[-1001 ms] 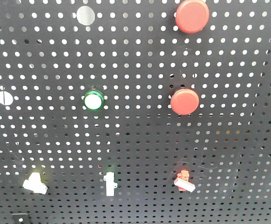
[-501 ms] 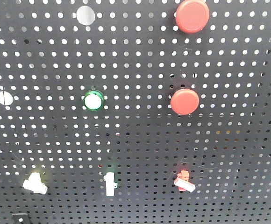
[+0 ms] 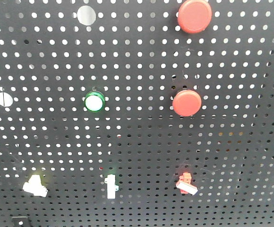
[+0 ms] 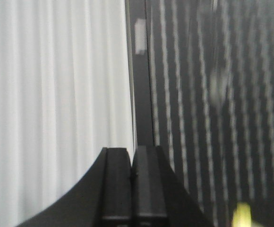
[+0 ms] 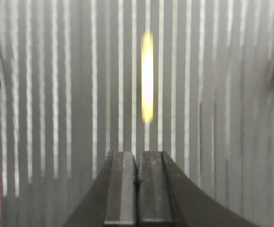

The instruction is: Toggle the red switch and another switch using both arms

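A black perforated board (image 4: 212,94) stands ahead-right of the left pincer (image 4: 131,153), a white pleated curtain (image 4: 56,94) to its left, a small pale-yellow toggle switch (image 4: 241,215) lower right.

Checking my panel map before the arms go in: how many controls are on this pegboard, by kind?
Round red push-buttons: 2
Green-ringed round button: 1
Small toggles: 3 (red switch, pale-yellow switch, green-based toggle)
Total: 6
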Tool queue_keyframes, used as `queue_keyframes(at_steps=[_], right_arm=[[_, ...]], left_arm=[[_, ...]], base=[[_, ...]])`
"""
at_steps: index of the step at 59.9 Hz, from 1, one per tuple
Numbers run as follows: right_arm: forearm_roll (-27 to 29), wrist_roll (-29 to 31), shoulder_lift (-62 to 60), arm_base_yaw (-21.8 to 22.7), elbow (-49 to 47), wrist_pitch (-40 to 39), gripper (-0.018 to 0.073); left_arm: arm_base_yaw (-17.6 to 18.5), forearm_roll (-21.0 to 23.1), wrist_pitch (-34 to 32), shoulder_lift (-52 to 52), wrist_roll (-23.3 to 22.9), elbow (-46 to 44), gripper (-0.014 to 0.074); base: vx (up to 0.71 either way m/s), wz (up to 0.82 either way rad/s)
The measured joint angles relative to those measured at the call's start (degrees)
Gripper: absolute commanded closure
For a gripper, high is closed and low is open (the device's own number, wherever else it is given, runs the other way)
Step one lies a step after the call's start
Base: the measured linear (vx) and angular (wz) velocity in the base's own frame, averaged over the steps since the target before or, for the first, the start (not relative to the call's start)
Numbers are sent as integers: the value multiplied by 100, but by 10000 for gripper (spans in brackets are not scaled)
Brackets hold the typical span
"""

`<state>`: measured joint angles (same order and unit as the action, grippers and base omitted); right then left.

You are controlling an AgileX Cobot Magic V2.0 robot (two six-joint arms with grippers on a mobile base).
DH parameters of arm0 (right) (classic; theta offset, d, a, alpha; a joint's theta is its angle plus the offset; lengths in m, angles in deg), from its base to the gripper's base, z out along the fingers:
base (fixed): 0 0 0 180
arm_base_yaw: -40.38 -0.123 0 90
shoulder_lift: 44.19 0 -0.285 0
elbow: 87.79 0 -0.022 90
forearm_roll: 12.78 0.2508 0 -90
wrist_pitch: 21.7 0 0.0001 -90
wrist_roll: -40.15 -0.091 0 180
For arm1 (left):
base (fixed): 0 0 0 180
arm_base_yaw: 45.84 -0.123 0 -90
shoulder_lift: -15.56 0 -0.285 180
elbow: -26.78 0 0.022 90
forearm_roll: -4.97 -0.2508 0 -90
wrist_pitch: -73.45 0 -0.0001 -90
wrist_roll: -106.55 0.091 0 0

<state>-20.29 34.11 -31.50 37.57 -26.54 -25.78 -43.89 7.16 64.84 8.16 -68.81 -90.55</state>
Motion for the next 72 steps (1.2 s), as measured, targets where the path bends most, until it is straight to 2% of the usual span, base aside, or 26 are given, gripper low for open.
queue_keyframes(at_steps=[5,10,22,27,35,43,48,53,61,72], right_arm=[[0,0,456,0,-491,16,566],[0,7,876,0,-729,4,566],[0,13,1723,0,-780,117,566],[0,13,1895,0,-780,60,566],[0,13,2015,0,-780,-64,566],[0,13,2035,0,-780,-64,566],[0,13,2035,0,-780,-64,566],[0,13,2035,0,-780,-64,566],[0,13,2035,0,-780,-64,566],[0,13,2035,0,-780,-64,566]], left_arm=[[0,-15,310,-276,0,-822,594],[0,-15,682,-659,0,-1268,594],[0,-15,1796,-1602,100,-1429,594],[0,113,1985,-1915,235,-1429,594],[85,782,2067,-2376,650,-1429,594],[383,1773,2154,-2916,1443,-1429,594],[611,2502,1964,-3251,2002,-1429,594],[861,3043,1563,-3545,2523,-1429,594],[1201,3554,1201,-3918,2900,-1430,594],[1805,3723,820,-4354,2954,-1435,594]], base=[[0,0],[0,0],[0,0],[0,0],[0,0],[0,0],[0,0],[0,0],[0,0],[0,0]])
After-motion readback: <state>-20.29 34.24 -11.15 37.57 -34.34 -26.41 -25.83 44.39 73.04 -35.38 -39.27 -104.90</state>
